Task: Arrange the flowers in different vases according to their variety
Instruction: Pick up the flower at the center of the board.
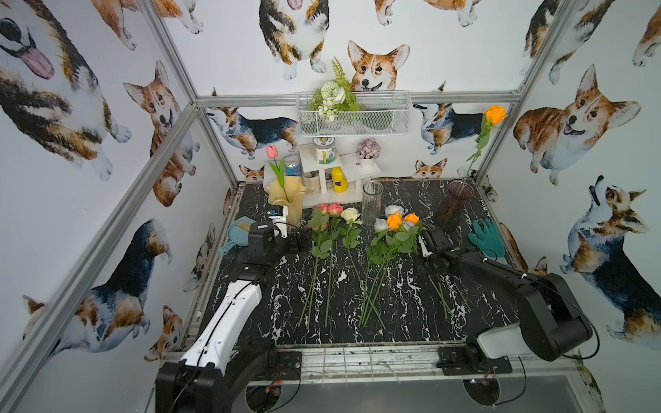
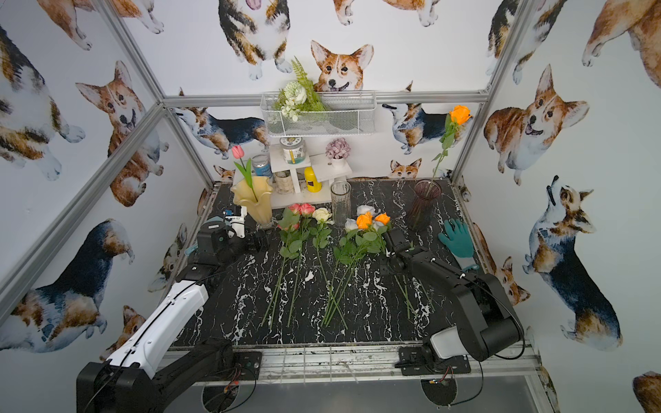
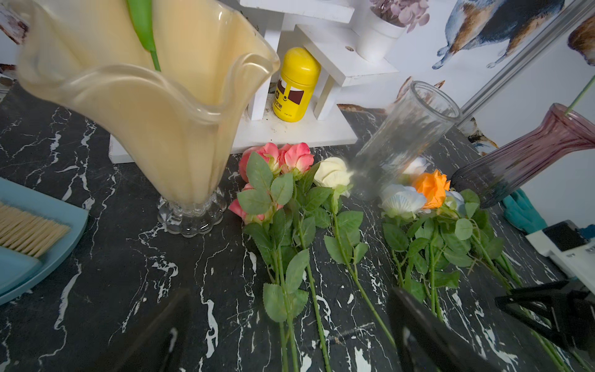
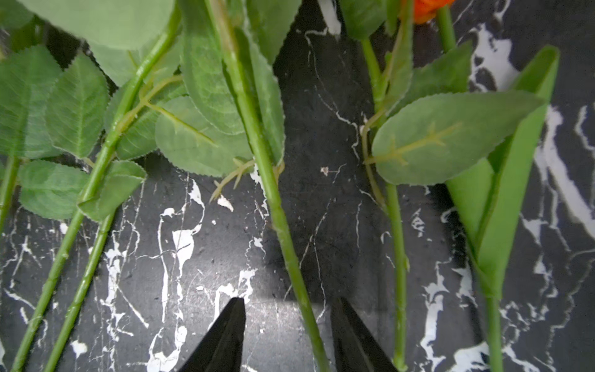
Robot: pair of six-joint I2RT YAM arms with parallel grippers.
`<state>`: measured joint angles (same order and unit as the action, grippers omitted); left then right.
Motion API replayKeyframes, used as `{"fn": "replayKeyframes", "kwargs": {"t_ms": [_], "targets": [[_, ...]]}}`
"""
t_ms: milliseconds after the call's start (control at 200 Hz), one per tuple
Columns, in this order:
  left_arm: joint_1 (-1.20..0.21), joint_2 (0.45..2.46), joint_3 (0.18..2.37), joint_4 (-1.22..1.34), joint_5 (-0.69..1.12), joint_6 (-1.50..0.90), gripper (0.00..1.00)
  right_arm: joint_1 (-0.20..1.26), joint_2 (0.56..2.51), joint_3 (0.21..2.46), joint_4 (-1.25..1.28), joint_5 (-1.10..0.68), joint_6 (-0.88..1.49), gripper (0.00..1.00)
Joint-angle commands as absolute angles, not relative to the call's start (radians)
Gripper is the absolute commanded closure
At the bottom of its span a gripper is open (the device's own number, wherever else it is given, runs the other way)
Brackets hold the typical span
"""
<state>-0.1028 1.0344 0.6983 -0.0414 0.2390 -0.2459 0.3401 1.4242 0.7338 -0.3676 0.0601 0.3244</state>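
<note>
While the right gripper (image 4: 288, 299) straddles one green stem (image 4: 273, 206) low over the marbled bench (image 1: 411, 314), jaws partly apart and clamped on nothing, the left gripper (image 3: 289, 291) hangs wide open and empty toward the left edge. Loose flowers lie mid-bench, heads toward the far edge: pink roses (image 1: 331, 209), a cream rose (image 1: 350, 214), and a tangle of orange and pale roses (image 1: 397, 220). Along the far edge, the creamy-yellow vase (image 1: 286, 200) holds a pink tulip (image 1: 272, 152), the clear vase (image 1: 372, 200) is empty, and the purple vase (image 1: 456, 207) holds an orange rose (image 1: 495, 114). Three risks look likely. The stem sits nearer one finger and could roll free on closing. Overlapping leaves may drag a neighbour up. Its head is outside the wrist view, so its variety, and vase, could be misjudged.
</note>
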Motion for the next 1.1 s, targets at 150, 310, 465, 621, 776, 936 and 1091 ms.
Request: {"fn": "replayKeyframes", "kwargs": {"t_ms": [150,310,465,621,776,936,1091], "targets": [[-0.103,1.041,0.699,-0.022,0.243,-0.251,0.0,0.347,1.467,0.738,-0.347,0.068,0.306,0.66],[-0.103,1.042,0.698,-0.025,0.237,-0.252,0.0,0.35,1.467,0.734,-0.336,0.054,0.307,0.81],[-0.104,1.043,0.697,-0.025,0.232,-0.252,0.0,0.351,1.463,0.733,-0.331,0.042,0.306,0.96],[-0.103,1.043,0.696,-0.025,0.23,-0.253,0.0,0.353,1.443,0.725,-0.308,-0.005,0.304,0.98],[-0.103,1.041,0.695,-0.026,0.227,-0.253,0.0,0.352,1.407,0.719,-0.284,-0.041,0.314,1.0],[-0.103,1.039,0.694,-0.029,0.229,-0.256,0.0,0.353,1.35,0.729,-0.299,-0.012,0.327,1.0],[-0.105,1.04,0.692,-0.03,0.232,-0.255,0.0,0.352,1.256,0.739,-0.312,0.037,0.343,1.0]]}}
